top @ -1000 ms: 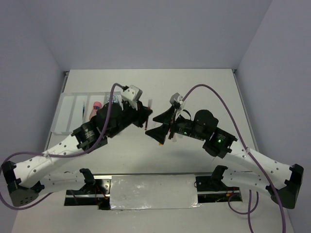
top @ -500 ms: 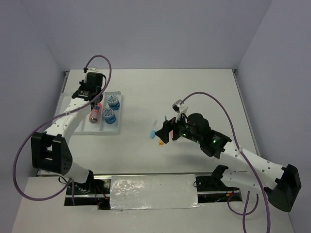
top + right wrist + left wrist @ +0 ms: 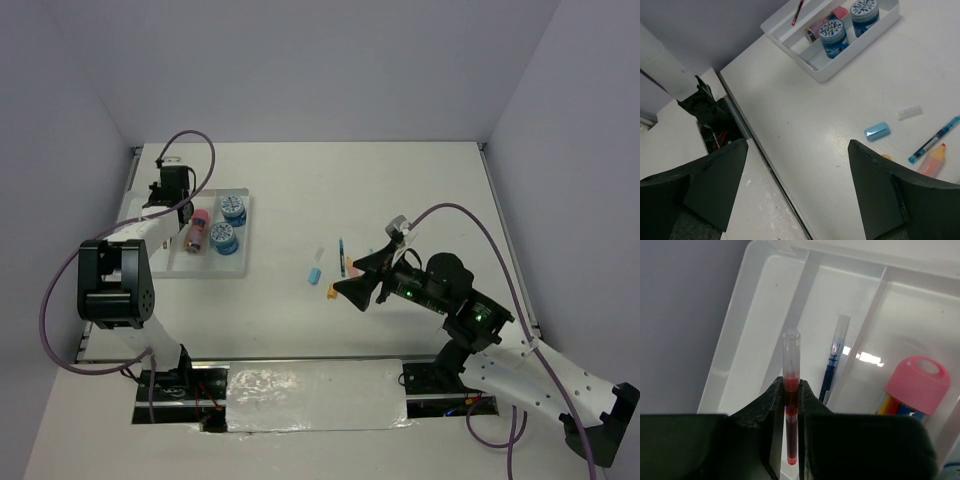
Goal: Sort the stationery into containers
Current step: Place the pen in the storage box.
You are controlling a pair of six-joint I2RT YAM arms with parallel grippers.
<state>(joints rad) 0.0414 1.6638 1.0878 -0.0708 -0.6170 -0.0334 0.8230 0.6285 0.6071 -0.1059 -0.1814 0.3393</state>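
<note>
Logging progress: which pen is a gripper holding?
The red pen, pinched in the left gripper above the tray; one blue pen lies in the tray, the other on the table.

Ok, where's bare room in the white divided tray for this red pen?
Bare: the outermost lane, between the tray wall and the blue pen lane. Crowded: the lanes holding the pink-capped cylinder and the two blue-white round rolls.

White tray (image 3: 752, 335), red pen (image 3: 791, 382), blue pen (image 3: 831, 365), pink-capped cylinder (image 3: 917, 385), blue-white patterned rolls (image 3: 833, 36), light-blue piece (image 3: 876, 131)
</note>
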